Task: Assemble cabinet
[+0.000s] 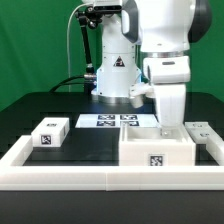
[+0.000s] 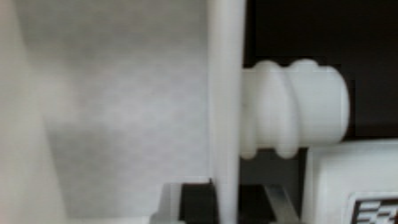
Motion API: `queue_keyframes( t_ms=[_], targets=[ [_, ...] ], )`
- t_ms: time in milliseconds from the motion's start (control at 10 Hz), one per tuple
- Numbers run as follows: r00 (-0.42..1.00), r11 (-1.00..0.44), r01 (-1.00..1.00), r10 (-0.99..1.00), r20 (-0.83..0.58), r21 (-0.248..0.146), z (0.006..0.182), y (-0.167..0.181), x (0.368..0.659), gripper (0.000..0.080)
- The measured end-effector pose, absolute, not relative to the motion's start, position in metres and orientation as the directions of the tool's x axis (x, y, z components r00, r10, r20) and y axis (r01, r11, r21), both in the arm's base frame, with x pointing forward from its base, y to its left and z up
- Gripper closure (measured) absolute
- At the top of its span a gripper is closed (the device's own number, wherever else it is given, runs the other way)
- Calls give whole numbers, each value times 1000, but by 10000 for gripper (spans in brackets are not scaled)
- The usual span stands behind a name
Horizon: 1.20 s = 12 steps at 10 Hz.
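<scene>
Rim point(image 1: 60, 178), white & low, runs across the front of the black table point(image 1: 90, 138) in ext. view. Just behind it, toward ext. view's right, stands the cabinet point(image 1: 150, 148). It's a big white box, upright, w/ one square tag point(image 1: 155, 160) on its front face. Its base is against or v. close to the rim, can't tell which.

Over the cabinet's right part the gripper point(image 1: 172, 118) hangs straight down, lower end below the box's top edge. Fingertips are hidden there, but fingers are nearly closed, most likely gripping something.

Toward ext. view's left a small block point(image 1: 50, 133) w/ tags lies on the table, well apart from the cabinet. Further back the marker board point(image 1: 118, 120) lies flat, near the arm base point(image 1: 115, 75). At ext. view's right a small white piece point(image 1: 201, 129) sits just beside the cabinet.

Wrist view is v. close & blurred. A thin white wall point(image 2: 222, 100) runs edge-on through the middle, w/ a broad white face on one side. On the other side is a dark gap w/ a ribbed white part point(image 2: 299, 105) just beside the wall; can't tell what it is.
</scene>
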<state>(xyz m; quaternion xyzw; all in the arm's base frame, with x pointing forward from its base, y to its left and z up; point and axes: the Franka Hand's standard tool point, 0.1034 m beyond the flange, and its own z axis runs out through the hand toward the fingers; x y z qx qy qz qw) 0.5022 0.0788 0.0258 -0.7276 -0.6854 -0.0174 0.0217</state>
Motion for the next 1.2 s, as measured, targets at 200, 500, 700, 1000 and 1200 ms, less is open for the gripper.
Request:
queue_keyframes(
  t_ms=[200,500,700,1000,1200],
  targets=[
    [66,-66,998,996,55,-8,26,76,503,762],
    [61,-62,998,996,66,12,23,81,506,762],
    [50,-51,998,996,74,20,23,99,515,762],
    [44,-45,999,996,71,4,23,113,516,762],
    [40,-39,999,997,64,-16,23,117,517,762]
  ],
)
